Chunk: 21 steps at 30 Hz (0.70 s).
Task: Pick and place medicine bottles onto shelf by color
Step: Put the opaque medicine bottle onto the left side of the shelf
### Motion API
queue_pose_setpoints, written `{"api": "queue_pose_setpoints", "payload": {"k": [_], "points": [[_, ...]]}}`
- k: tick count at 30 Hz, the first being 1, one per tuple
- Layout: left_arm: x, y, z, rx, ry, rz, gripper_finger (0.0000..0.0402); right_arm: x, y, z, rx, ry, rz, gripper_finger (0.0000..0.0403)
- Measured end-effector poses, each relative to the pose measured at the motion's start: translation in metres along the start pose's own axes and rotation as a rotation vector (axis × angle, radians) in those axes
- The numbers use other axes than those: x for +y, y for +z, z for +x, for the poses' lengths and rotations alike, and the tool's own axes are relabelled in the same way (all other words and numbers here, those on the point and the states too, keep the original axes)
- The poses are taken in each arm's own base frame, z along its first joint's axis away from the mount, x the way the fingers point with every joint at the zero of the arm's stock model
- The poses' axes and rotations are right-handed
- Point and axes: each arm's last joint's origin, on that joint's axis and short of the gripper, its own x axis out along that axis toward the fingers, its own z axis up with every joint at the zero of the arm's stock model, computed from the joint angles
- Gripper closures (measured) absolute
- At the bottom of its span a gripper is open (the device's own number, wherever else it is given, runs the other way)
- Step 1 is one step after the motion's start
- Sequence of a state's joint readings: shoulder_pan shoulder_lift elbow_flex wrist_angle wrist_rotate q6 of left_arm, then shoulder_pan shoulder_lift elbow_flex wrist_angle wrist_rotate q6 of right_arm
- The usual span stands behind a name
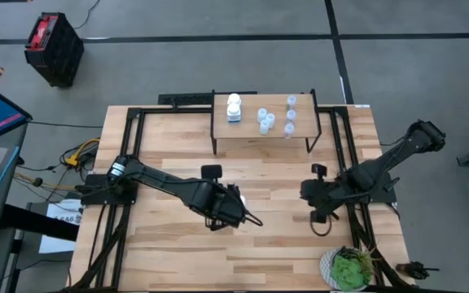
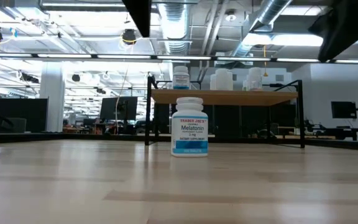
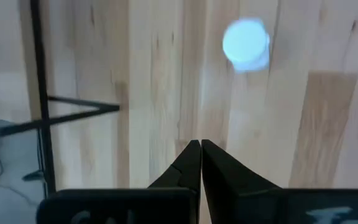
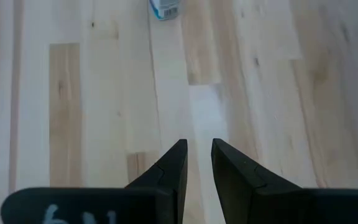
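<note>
A white medicine bottle with a blue label (image 2: 189, 126) stands upright on the table on its base. The left wrist view shows its round top (image 3: 246, 43), and the right wrist view its lower edge (image 4: 165, 9). My left gripper (image 3: 200, 144) hangs above the table near this bottle (image 1: 236, 194), shut with nothing in it. My right gripper (image 4: 199, 144) hovers right of centre (image 1: 316, 213), its fingers slightly apart around nothing. The shelf (image 1: 263, 134) at the far middle carries a white bottle (image 1: 234, 107) at its left and several translucent bottles (image 1: 265, 120) to the right.
A green potted plant (image 1: 348, 268) sits at the near right corner. The shelf's black legs (image 2: 149, 112) stand on the far half of the table. Bare wood lies between the two grippers (image 1: 283, 220). A black crate (image 1: 53, 49) stands on the floor beyond the table.
</note>
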<state>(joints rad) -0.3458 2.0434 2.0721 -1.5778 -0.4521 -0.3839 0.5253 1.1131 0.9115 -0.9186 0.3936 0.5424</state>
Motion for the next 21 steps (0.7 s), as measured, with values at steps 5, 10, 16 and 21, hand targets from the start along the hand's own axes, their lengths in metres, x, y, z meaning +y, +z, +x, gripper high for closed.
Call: {"api": "queue_pose_setpoints", "payload": {"k": [5, 10, 16, 21], "points": [[0.005, -0.003, -0.008, -0.021, -0.028, 0.001, 0.0401, -0.009, -0.022, -0.032, -0.066, -0.066, 0.016, 0.0306], [0.008, -0.006, -0.015, -0.036, -0.035, -0.011, 0.0401, -0.022, -0.061, -0.053, -0.253, -0.052, 0.072, 0.0306], [0.008, -0.009, -0.021, -0.052, -0.042, -0.012, 0.0401, -0.035, -0.117, -0.024, -0.485, 0.116, 0.249, 0.0306], [0.008, -0.009, -0.021, -0.053, -0.042, 0.012, 0.0401, -0.035, -0.134, 0.000, -0.715, 0.203, 0.482, 0.0306]]}}
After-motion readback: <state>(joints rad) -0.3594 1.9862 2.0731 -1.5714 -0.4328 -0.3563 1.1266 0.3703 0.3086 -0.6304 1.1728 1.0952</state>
